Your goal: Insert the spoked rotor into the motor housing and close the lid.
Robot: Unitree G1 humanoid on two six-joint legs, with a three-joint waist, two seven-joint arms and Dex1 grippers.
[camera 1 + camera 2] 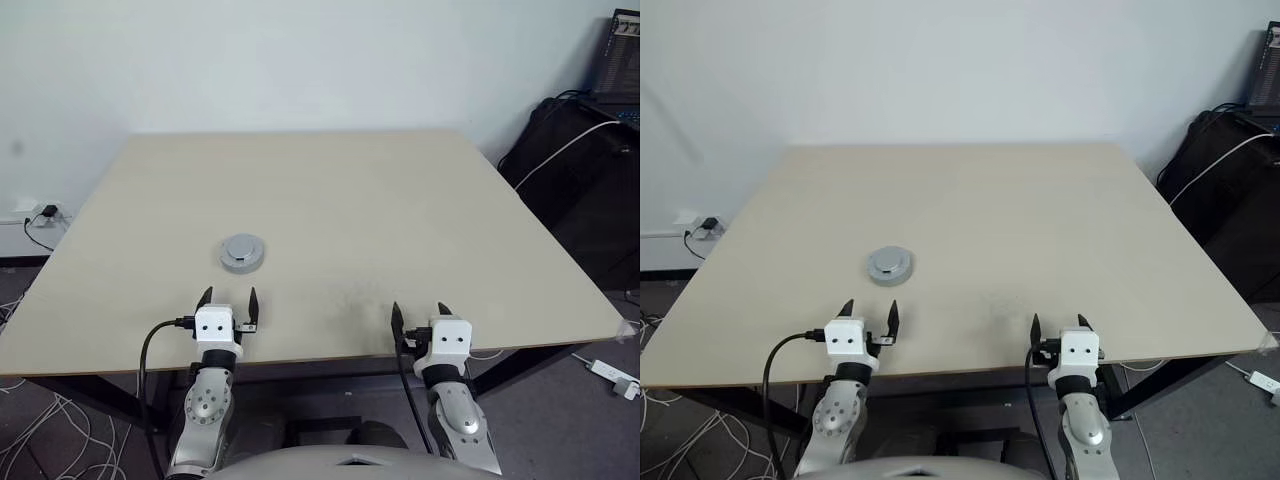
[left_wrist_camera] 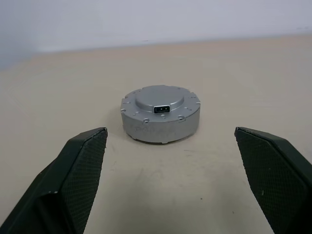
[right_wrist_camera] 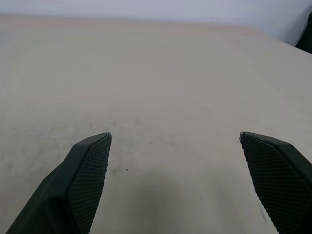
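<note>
A round grey metal puck sits on the table left of centre: the motor housing (image 1: pixel 243 258) with the smooth grey lid (image 2: pixel 161 97) lying flat on top, raised centre up, a small dark socket on its edge. The spoked rotor is out of view. My left gripper (image 1: pixel 230 295) hovers level at the table's near edge, just short of the puck, pointing at it, its fingers (image 2: pixel 83 165) wide apart and empty. Further right along that edge my right gripper (image 1: pixel 420 310) is open too, with only bare tabletop between its fingers (image 3: pixel 87 170).
The pale wooden table (image 1: pixel 400 210) stretches wide beyond both grippers. Black bags and equipment (image 1: pixel 585 180) stand off its right side. A wall socket with cables (image 1: pixel 40 215) lies at the left, and a white power strip (image 1: pixel 612 375) on the floor at the right.
</note>
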